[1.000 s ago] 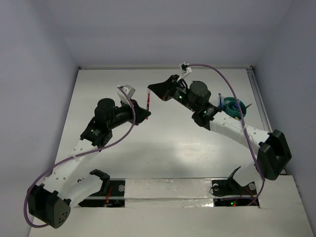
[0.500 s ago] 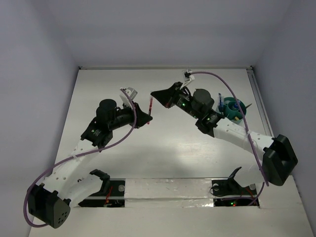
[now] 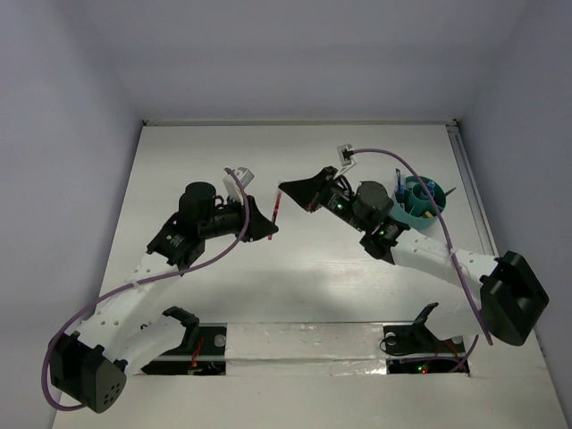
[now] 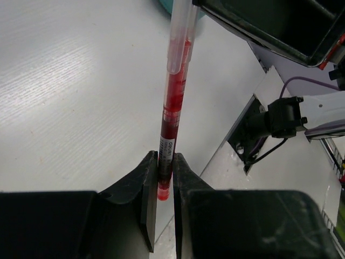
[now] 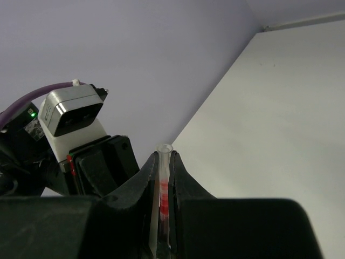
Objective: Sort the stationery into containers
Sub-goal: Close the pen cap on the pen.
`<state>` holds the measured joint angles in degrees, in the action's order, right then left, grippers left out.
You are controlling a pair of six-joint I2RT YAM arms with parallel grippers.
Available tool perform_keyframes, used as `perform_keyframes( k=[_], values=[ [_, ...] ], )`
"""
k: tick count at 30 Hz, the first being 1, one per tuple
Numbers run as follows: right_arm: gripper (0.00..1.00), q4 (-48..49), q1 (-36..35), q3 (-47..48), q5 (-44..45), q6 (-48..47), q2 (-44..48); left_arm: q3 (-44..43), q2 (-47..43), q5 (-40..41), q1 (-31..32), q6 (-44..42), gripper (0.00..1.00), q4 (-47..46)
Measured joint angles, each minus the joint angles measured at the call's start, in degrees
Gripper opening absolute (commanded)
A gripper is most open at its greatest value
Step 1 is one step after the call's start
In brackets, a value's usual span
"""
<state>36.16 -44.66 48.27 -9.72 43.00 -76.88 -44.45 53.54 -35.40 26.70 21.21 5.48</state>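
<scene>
A red pen (image 3: 278, 206) with a clear cap hangs in the air over the middle of the table, between both grippers. My left gripper (image 3: 267, 225) is shut on its lower end (image 4: 165, 171). In the left wrist view the barrel (image 4: 173, 91) runs up and away to the capped end. My right gripper (image 3: 286, 189) is shut on that capped end, and the clear cap (image 5: 163, 162) shows upright between its fingers. The round teal tub (image 3: 409, 217) stands at the right behind the right arm, with pens standing in it.
Purple cables (image 3: 407, 170) loop over both arms. The left wrist's camera block (image 5: 70, 110) sits close to the right gripper's left side. White walls close in the table (image 3: 206, 286) at the back and sides. A raised white strip (image 3: 304, 344) runs along the near edge.
Both grippers, with the red pen between them, have moved together towards the near side and a little to the right. The tub has not moved.
</scene>
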Motion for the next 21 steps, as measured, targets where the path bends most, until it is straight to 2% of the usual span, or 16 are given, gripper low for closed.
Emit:
perform_keyframes(
  k=[6,13,18,19,21],
  values=[
    [0.0,3.65,-3.04,-4.46,5.18,1.03,2.62,-1.55,0.13,-1.55,0.37,0.61,0.0,3.78],
    [0.0,9.25,-7.3,-6.49,9.86,2.58,1.01,-2.01,1.29,-4.11,1.4,3.04,0.0,5.62],
    [0.0,6.49,-7.72,-8.07,12.24,2.71,4.98,-2.01,1.44,-4.96,1.75,3.74,0.0,5.11],
    [0.01,5.03,-7.89,-8.09,13.07,2.34,6.4,-2.01,1.31,-5.03,1.75,3.74,0.0,4.52],
    [0.13,2.36,-8.15,-8.09,14.03,1.62,9.03,-2.01,0.81,-5.11,1.75,3.67,0.0,3.37]
  ],
)
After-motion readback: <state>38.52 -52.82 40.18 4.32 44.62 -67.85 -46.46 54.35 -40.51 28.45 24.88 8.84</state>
